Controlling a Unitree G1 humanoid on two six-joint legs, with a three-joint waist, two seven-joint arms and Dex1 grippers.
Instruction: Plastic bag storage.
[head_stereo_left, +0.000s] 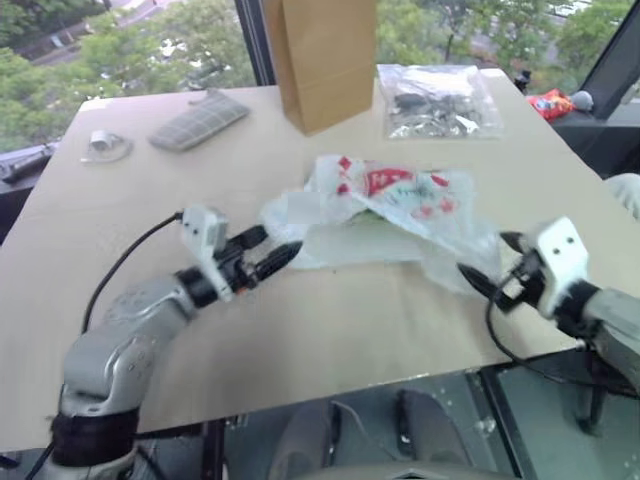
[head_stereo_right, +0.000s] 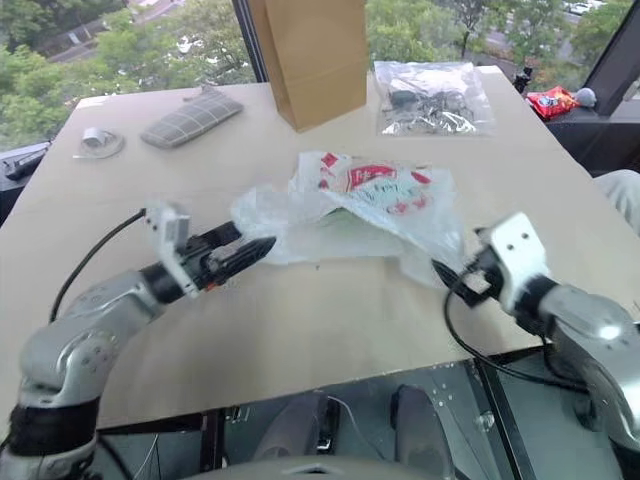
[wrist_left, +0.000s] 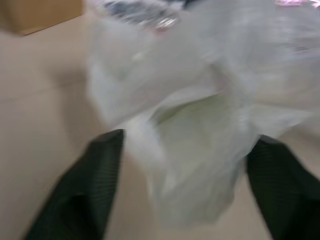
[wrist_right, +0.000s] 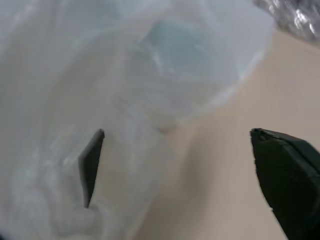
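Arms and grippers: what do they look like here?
Silver-grey arm shells with black joint bands. The left gripper and right gripper have black textured jaws and a white boxy wrist module. A black cable loops along each forearm.

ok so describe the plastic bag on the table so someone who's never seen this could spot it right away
Start at the light wooden table and its tall brown paper bag at the far edge. Just in front lies the crumpled, thin translucent-white plastic bag, mid-table. Unlike the flat clear bag of dark items beside the paper bag, it is milky and bears red printing.
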